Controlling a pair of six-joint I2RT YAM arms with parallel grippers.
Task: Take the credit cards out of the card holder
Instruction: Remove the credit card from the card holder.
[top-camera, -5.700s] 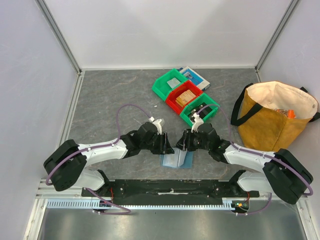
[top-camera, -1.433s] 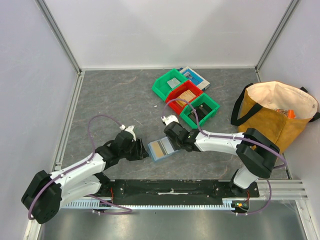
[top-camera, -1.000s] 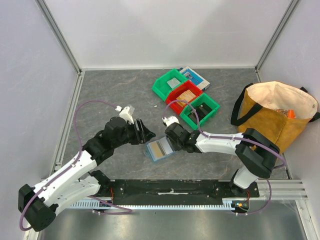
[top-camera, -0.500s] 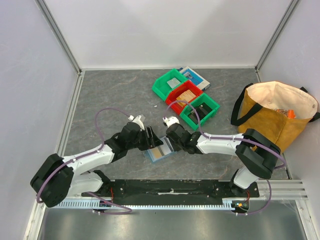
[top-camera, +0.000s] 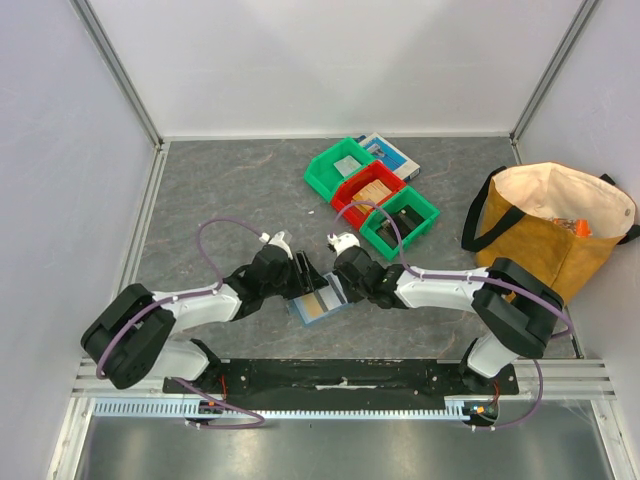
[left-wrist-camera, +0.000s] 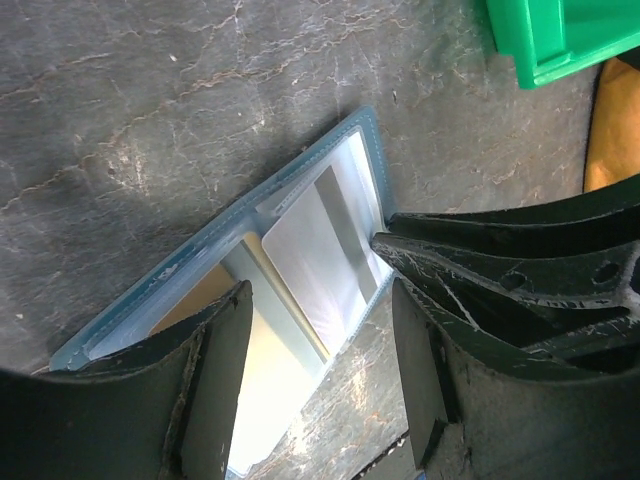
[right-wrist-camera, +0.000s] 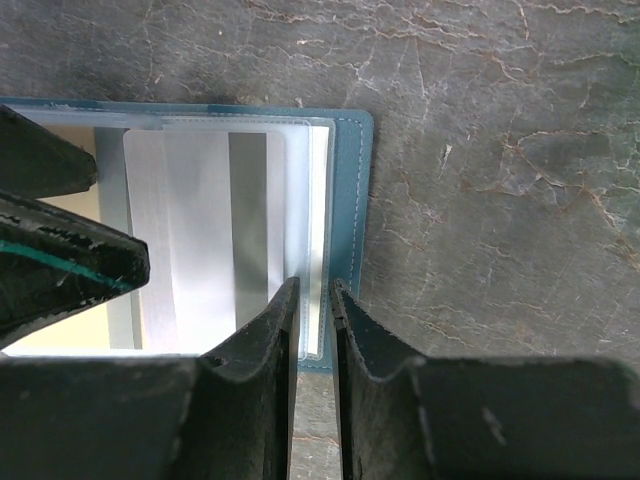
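The grey stone-patterned table (top-camera: 230, 190) carries everything. A tan tote bag (top-camera: 545, 240) with black handles stands open at its right edge. Right of the middle, toward the far edge, three bins (top-camera: 368, 193) sit touching in a slanted row: green, red, green. A blue-and-white flat box (top-camera: 392, 152) lies just behind them, partly hidden by the first green one.

Both arms reach inward and meet near the middle of the near edge. There the card holder (top-camera: 318, 300) lies opened flat on the table, inner side up, between the two grippers.

The left gripper (left-wrist-camera: 320, 290) has its jaws spread wide, one finger on each side of the holder's left half, and grips nothing.

The right gripper (right-wrist-camera: 313, 290) has its jaws drawn almost together with a thin slit between them. Its tips are down on the holder's right edge, but whether they pinch the pocket's rim I cannot tell.

The credit cards (right-wrist-camera: 205, 220) sit in the holder's pockets: a pale grey one with a dark stripe under a clear window, and a tan one beside it.
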